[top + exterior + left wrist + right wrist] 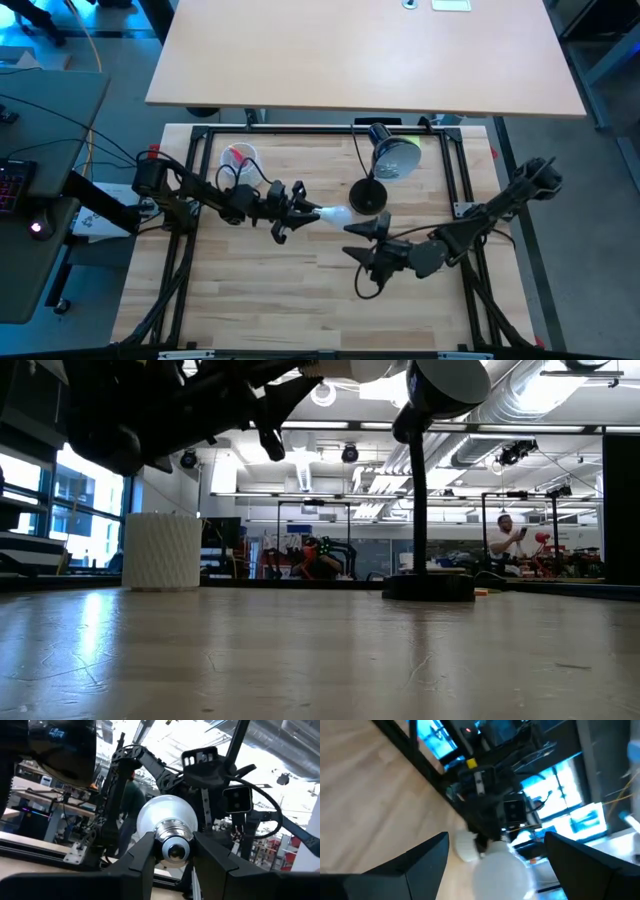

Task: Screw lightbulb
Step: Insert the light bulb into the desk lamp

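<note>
Two arms meet near the centre of the high view, above the wooden desk (250,290). Nearest the lower edge, the right end effector (362,240) has its fingers spread wide. Just above and left, the left end effector (312,213) pinches the lightbulb (337,215) by its screw base, held off the desk. Beyond stand the black lamp (385,160) and a white cup (240,158).
</note>
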